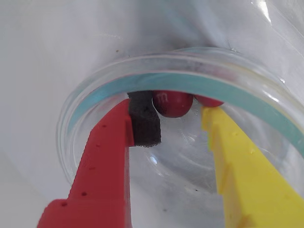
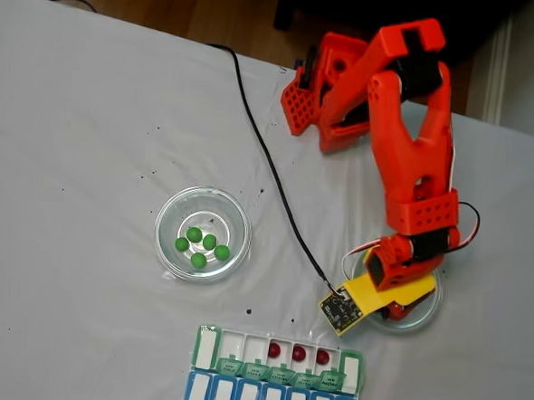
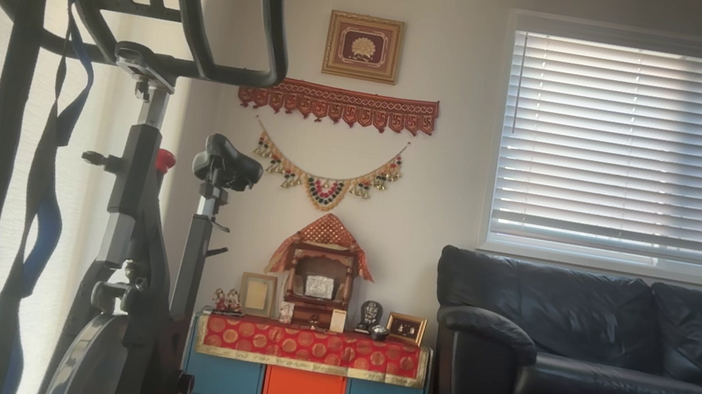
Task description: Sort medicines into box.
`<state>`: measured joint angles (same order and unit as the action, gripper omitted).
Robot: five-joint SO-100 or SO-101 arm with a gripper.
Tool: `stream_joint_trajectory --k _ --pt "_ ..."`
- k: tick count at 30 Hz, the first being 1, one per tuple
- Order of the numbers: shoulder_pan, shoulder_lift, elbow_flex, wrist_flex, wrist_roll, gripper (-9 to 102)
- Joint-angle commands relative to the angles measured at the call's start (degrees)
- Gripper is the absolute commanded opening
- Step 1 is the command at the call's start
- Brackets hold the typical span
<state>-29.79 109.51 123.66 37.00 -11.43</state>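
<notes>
In the fixed view, five green medicines (image 2: 202, 247) sit in the left glass dish (image 2: 169, 214), and three red ones (image 2: 298, 353) lie in the box (image 2: 277, 359) at the bottom. At right, the gripper (image 1: 178, 111) reaches into a second dish (image 1: 247, 80), its jaws spread around a red ball (image 1: 172, 103) that touches the black pad (image 1: 144, 124).

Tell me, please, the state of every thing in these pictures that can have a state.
gripper: open, inside the right dish, one red ball between its fingers, not yet clamped.
right dish: upright, holds at least two red balls.
left dish: upright, holds five green balls.
box: green row lids open except the two at the ends, three red balls in three adjoining compartments.
blue row: closed.
blinds: lowered.
</notes>
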Motion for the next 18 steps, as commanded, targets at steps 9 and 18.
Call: stream_joint_trajectory --k 9,18 --pt "1.76 4.57 -0.44 -2.72 -1.67 17" --pt "1.93 5.01 0.26 -3.6 -2.55 15"
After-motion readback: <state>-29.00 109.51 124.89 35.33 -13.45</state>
